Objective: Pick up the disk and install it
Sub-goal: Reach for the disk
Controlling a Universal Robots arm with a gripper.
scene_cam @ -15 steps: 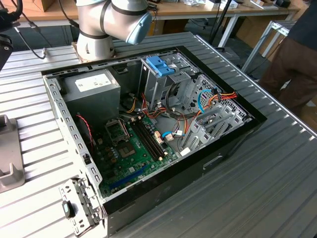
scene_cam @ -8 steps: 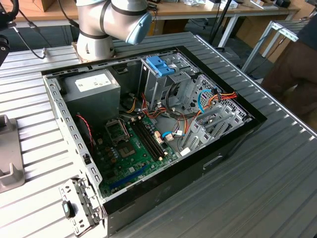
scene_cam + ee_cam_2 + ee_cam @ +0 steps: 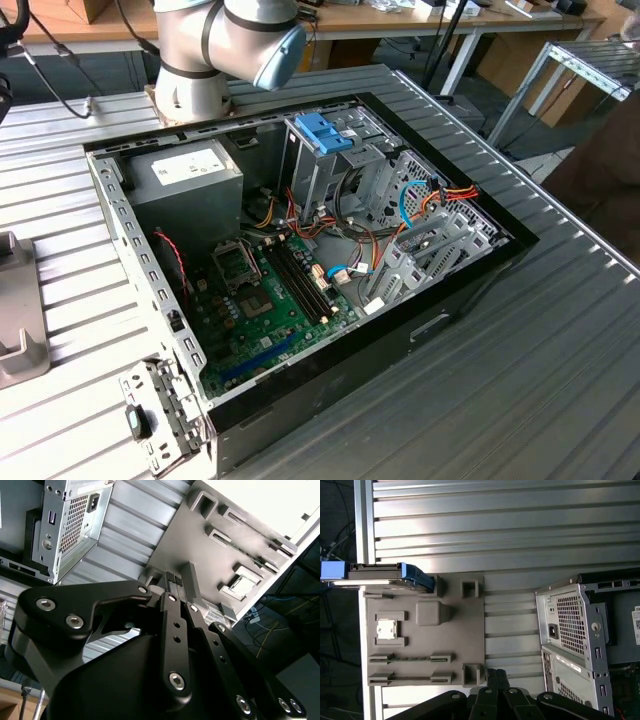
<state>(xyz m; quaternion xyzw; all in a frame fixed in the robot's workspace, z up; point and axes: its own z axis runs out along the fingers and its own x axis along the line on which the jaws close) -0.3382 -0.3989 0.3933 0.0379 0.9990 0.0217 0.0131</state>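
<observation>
While disk (image 3: 375, 575) stands (on edge), gripper (image 3: 495, 674) apart, closed.

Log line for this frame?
pincer: shut, empty, by grey fixture | disk: on edge in fixture slot, not gripped | PC case: open

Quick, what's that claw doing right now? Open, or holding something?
Claw: closed, gripping nothing. The disk stands on the grey holder, away from it.
</observation>
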